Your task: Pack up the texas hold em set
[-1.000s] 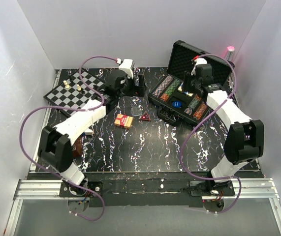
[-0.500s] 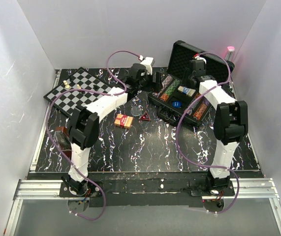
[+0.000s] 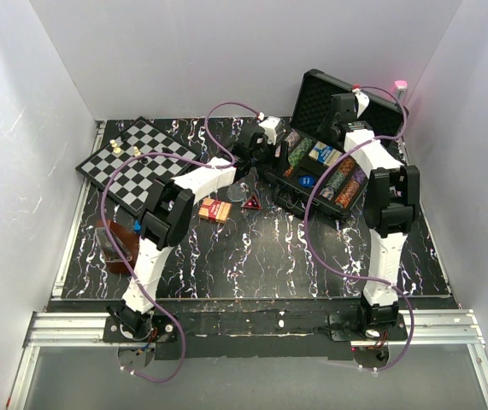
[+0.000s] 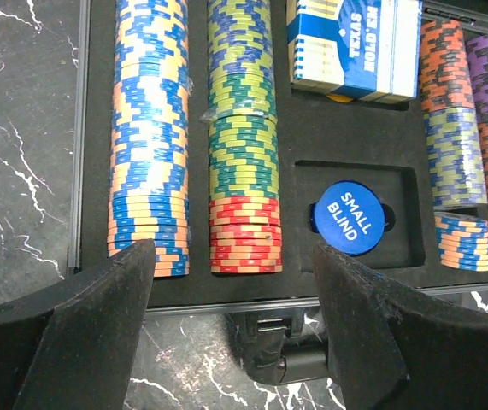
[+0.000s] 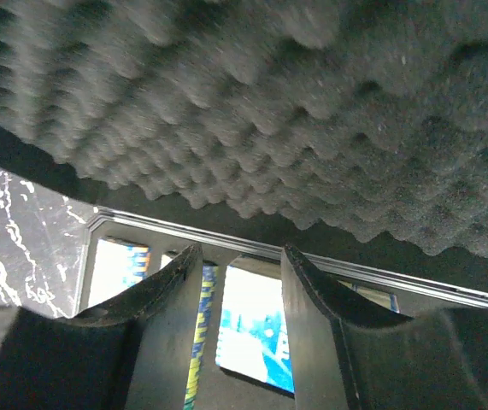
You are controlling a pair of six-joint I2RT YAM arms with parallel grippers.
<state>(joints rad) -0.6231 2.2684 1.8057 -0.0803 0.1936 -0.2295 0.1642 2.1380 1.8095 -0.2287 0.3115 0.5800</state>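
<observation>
The black briefcase (image 3: 288,195) lies open at the back right, its foam-lined lid (image 3: 316,94) standing up. Rows of multicoloured chips (image 4: 149,145) fill the base, with a blue "SMALL BLIND" disc (image 4: 349,219) and a blue-white card box (image 4: 355,47). My left gripper (image 3: 256,154) is open and empty over the case's near-left rim; in the left wrist view (image 4: 233,252) a latch (image 4: 288,363) shows between its fingers. My right gripper (image 3: 339,115) is half open and empty just under the lid's foam (image 5: 269,94); its wrist view (image 5: 242,252) shows the card box (image 5: 256,337) below.
A black-and-white chessboard (image 3: 128,162) with a few pieces lies at the back left. A small red-and-yellow box (image 3: 215,209), a red triangle (image 3: 251,202) and a clear round piece (image 3: 238,195) lie on the marble table left of the case. A brown object (image 3: 111,243) sits at the left edge.
My left arm has swung right from beside the chessboard to the case's near-left rim. My right gripper has moved back from over the chips to the lid's foam.
</observation>
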